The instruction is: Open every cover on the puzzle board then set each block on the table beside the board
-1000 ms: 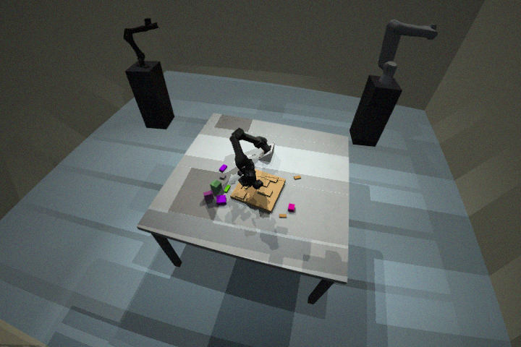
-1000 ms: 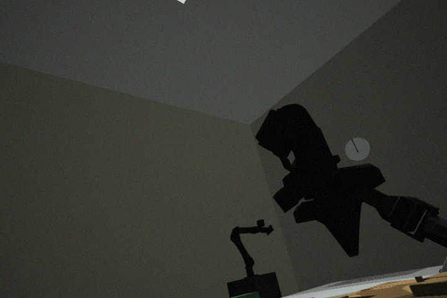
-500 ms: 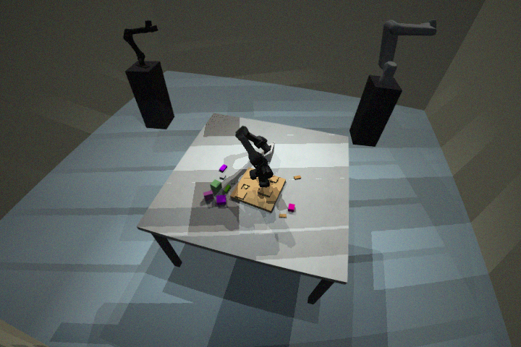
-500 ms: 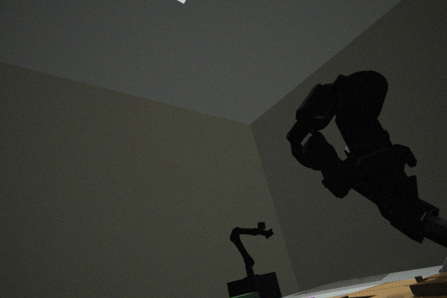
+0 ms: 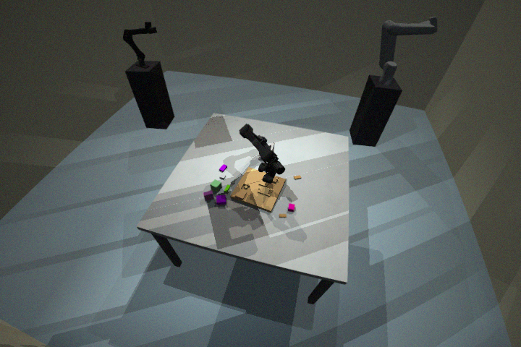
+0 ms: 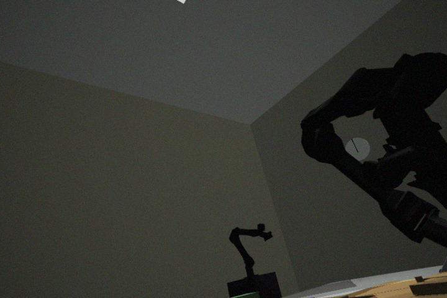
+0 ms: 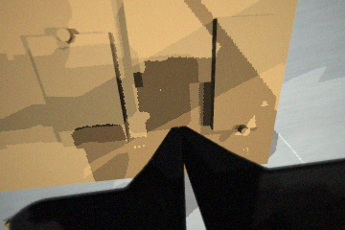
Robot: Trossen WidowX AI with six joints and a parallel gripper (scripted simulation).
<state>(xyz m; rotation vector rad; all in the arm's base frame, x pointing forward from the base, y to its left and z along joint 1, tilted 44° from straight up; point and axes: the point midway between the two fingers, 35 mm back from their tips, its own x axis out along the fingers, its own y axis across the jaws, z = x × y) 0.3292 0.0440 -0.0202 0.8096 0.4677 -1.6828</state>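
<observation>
The wooden puzzle board (image 5: 250, 202) (image 7: 161, 29) lies mid-table. My gripper (image 7: 178, 127) is shut and empty, low over the board; in the top view the hand hides part of it. In the wrist view a left cover (image 7: 70, 72) has a round knob (image 7: 64, 34) at its top edge, and a right cover (image 7: 247, 72) has a knob (image 7: 243, 129) near its bottom edge. A dark patch lies between them; shadows hide whether it is a well. A bright green block (image 5: 226, 188), a violet block (image 5: 223, 168) and a magenta block (image 5: 291, 207) rest on the table beside the board.
Left of the board stand a green cube (image 5: 215, 186), a purple block (image 5: 221, 199), a dull purple block (image 5: 208, 195) and a small grey piece (image 5: 222, 177). Flat orange pieces (image 5: 297, 177) (image 5: 282, 215) lie to the right and front. Two pedestal arms stand beyond the table.
</observation>
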